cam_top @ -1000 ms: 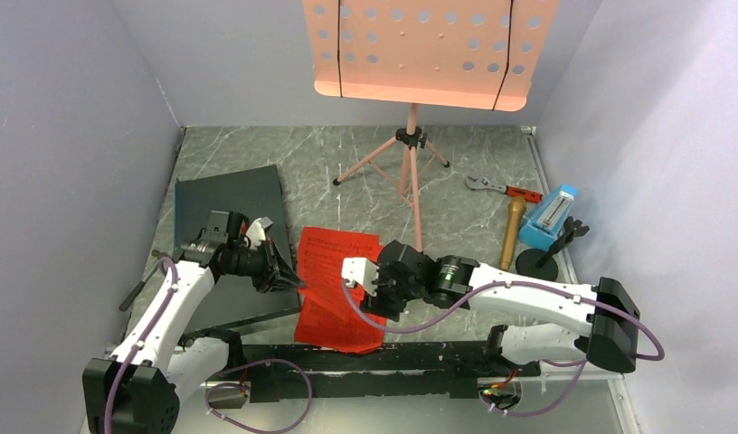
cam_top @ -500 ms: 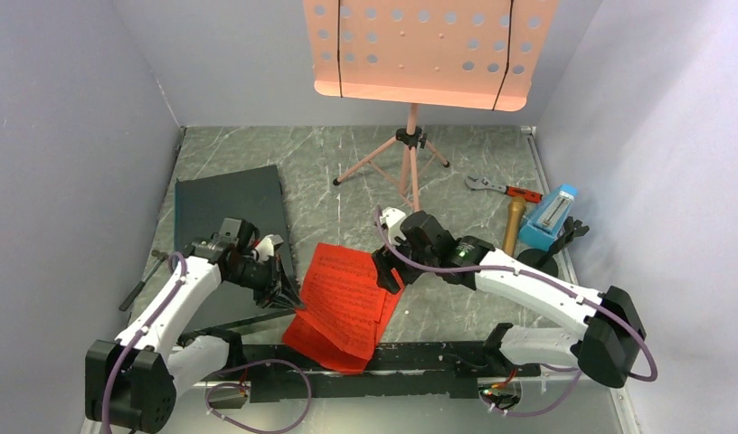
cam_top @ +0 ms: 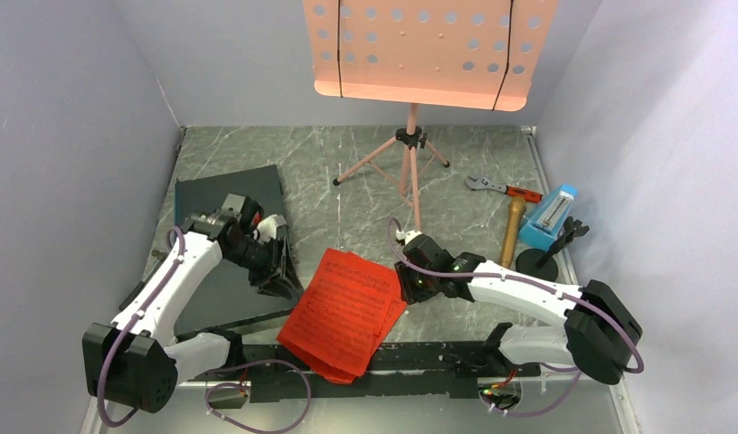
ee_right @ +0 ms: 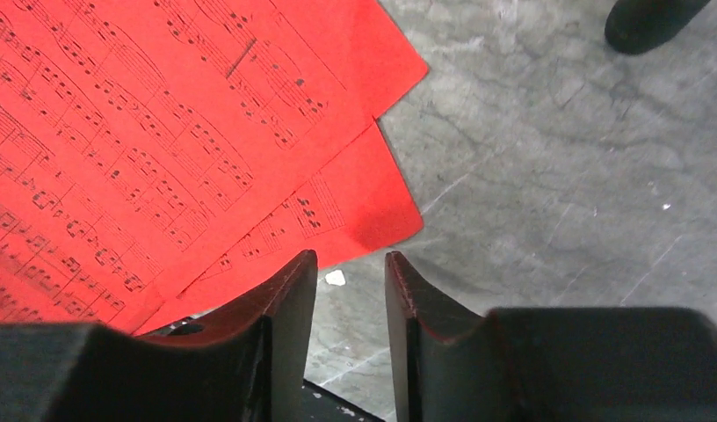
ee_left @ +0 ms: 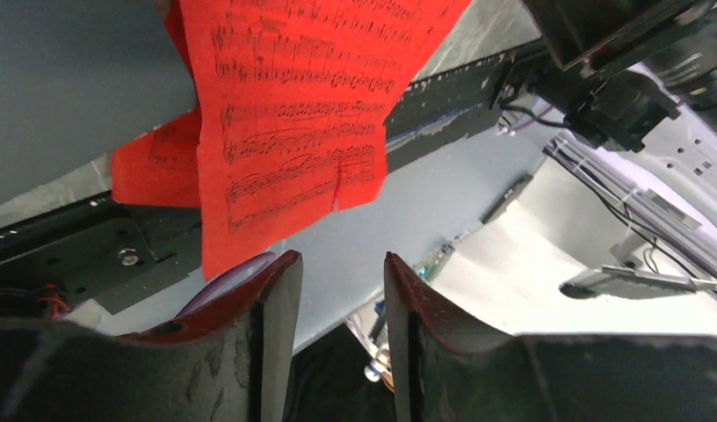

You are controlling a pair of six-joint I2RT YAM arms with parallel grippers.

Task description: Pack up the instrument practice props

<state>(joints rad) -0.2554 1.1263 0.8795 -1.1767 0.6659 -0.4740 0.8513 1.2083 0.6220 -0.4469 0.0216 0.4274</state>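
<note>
Pages: red sheet-music pages (cam_top: 345,310) lie fanned and loose on the table (cam_top: 347,172) between the two arms, their near end over the black rail (cam_top: 438,357).
Left gripper (ee_left: 337,264): jaws part-way open with an empty gap, holding nothing, tips just beside the pages' left edge.
Right gripper (ee_right: 351,264): jaws part-way open with bare table between them, holding nothing, tips just beside the pages' right corner.
Stand: pink music stand (cam_top: 420,54) is upright at the back, tripod spread, desk unfolded.
Microphone: gold microphone (cam_top: 512,231) lies at the right, beside its black round-base stand (cam_top: 537,264).
Metronome: blue metronome (cam_top: 548,215) sits near the right wall.
Progress: judged early. Nothing looks packed, and no case or bag can be made out. The pages need gathering and squaring. Stand, microphone and metronome appear untouched.
Not task items: red-handled wrench (cam_top: 503,188), dark slab (cam_top: 225,199).
</note>
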